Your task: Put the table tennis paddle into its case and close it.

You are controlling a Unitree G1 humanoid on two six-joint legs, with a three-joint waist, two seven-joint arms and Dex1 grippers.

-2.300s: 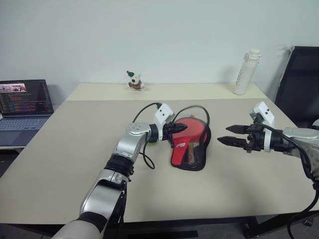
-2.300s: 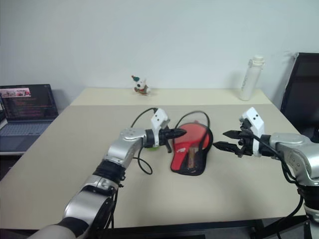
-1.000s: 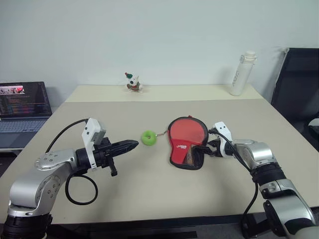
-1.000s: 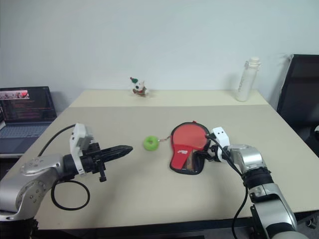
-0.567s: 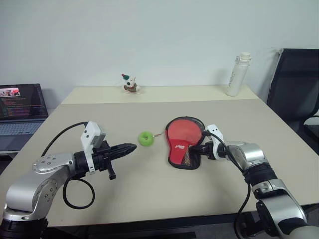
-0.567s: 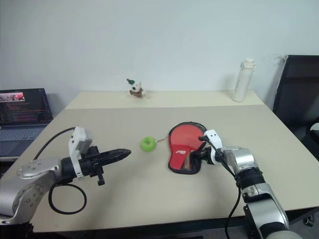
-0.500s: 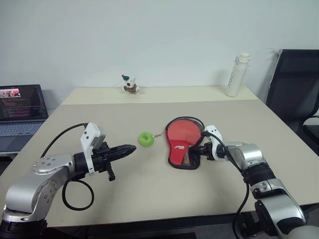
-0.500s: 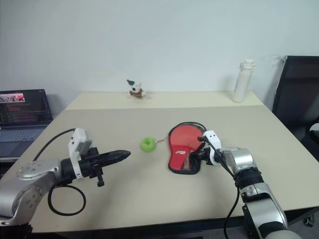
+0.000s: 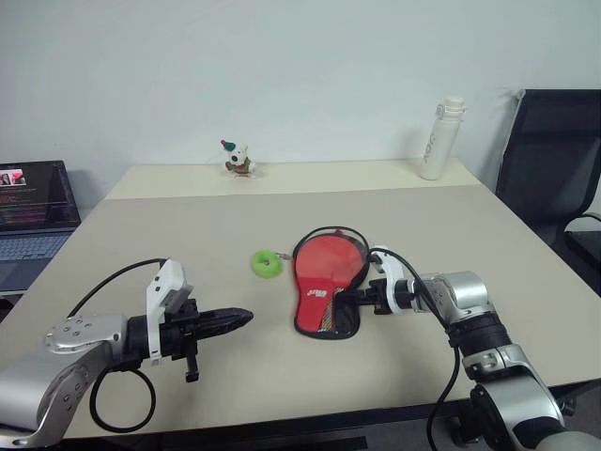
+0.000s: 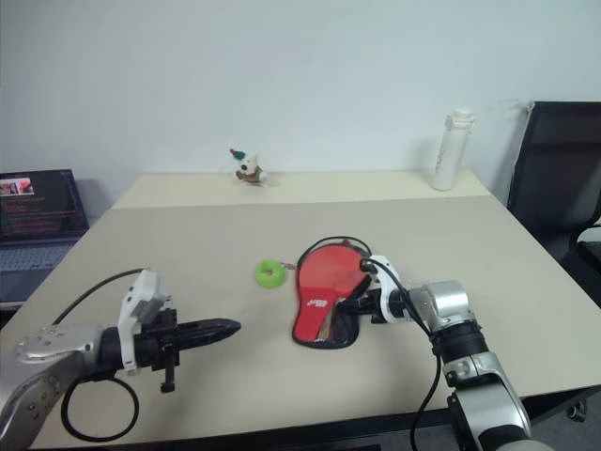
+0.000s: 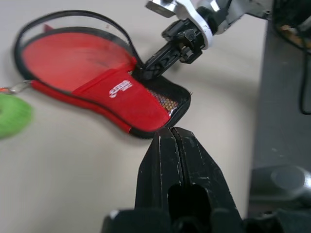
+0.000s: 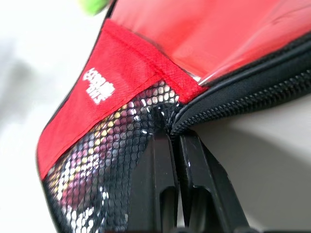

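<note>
Right gripper: fingers pressed together at the zipper edge of the case, where the mesh pocket meets the zip; whether it pinches the fabric cannot be told. Left gripper: closed, empty, above the table, left and nearer. Case: red side up, mid-table. Green ring: just left of the case. Bottle, figurine: far edge.

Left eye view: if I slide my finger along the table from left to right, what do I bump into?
Laptop → left pincer → green ring → red case → right pincer → white bottle → black chair.
</note>
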